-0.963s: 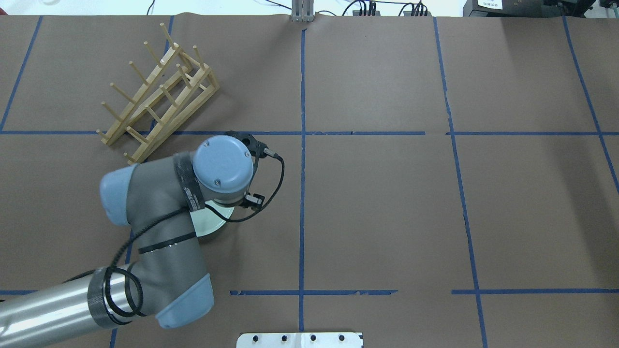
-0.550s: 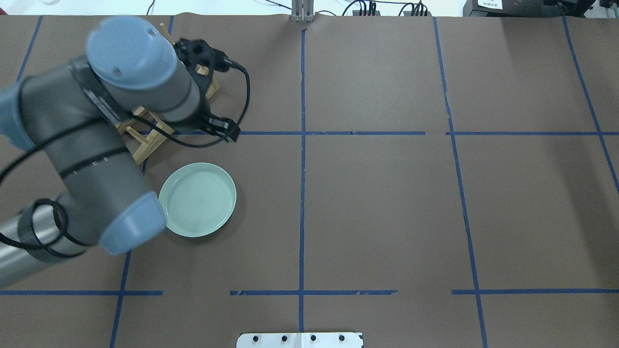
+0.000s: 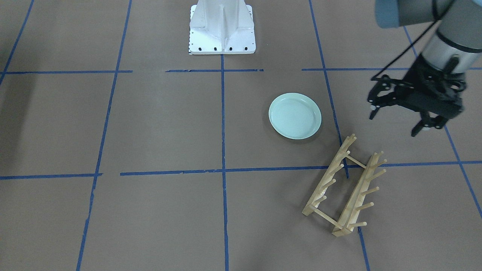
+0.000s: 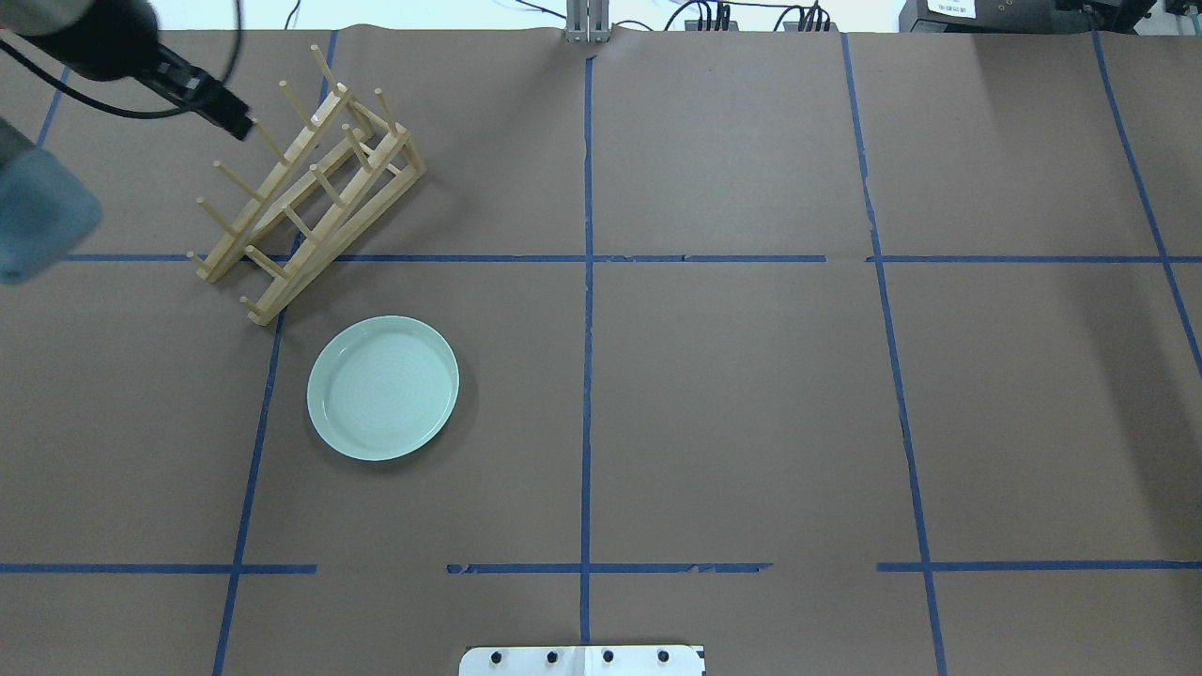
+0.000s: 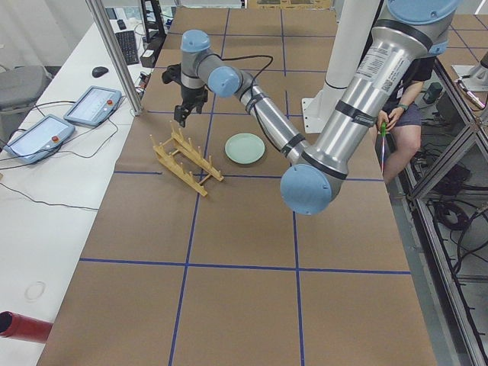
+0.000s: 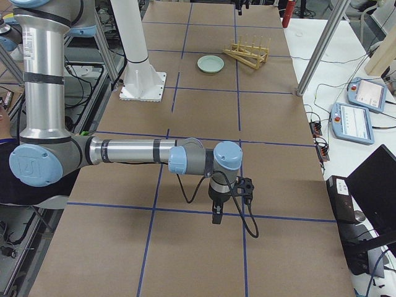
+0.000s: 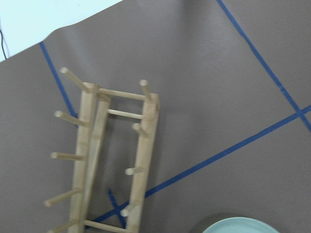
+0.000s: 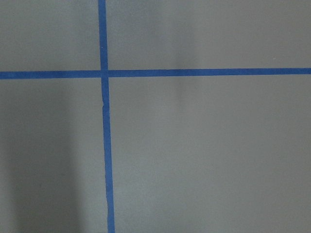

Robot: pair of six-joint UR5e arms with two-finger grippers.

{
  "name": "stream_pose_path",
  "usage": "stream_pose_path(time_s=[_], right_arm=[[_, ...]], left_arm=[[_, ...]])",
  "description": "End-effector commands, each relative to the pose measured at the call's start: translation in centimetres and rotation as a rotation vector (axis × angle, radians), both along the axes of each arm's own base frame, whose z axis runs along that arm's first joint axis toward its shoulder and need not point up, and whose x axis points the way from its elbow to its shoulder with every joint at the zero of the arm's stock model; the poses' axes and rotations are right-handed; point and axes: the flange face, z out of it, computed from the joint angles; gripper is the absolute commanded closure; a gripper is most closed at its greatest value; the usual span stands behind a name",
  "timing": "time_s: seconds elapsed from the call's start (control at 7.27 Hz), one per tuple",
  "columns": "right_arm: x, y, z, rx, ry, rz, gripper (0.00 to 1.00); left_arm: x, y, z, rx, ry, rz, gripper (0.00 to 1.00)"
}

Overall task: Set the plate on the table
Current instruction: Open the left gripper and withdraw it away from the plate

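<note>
The plate (image 4: pixel 383 388) lies flat on the table (image 4: pixel 751 422), left of centre in the overhead view, near the lower end of the wooden rack (image 4: pixel 310 188) but not touching it. The left pincer (image 3: pixel 395 122) hangs in the air at the right of the front-facing view, jaws spread and empty. The placing looks done to me. What's left is a clean withdrawal: go up and away without clipping the rack's pegs or nudging the plate. The right pincer (image 6: pixel 215 216) shows only in the right-side view, and I cannot tell whether it's released or clenched.
</note>
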Motion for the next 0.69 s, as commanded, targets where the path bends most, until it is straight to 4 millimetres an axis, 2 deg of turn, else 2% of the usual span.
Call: stream_pose_path(time_s=[0.0,0.14,0.28,0.41,0.55], right_arm=[[0.0,0.0,0.0,0.0,0.0,-0.001,0.0],[0.0,0.0,0.0,-0.001,0.0,0.0,0.0],[0.0,0.0,0.0,0.0,0.0,0.001,0.0],[0.0,0.0,0.0,0.0,0.0,-0.001,0.0],[0.0,0.0,0.0,-0.001,0.0,0.0,0.0]], left_arm=[[-7.1,1.2,12.7,-0.052,-0.004,0.032,0.0],[-9.3,0.6,16.3,-0.131,-0.013,-0.01,0.0],[-14.0,0.0,20.4,-0.204,-0.018,-0.085,0.0],[-17.3,2.2,24.7,-0.284,-0.023,-0.137,0.0],[-21.3,4.7,27.8,-0.345,-0.02,-0.204,0.0]])
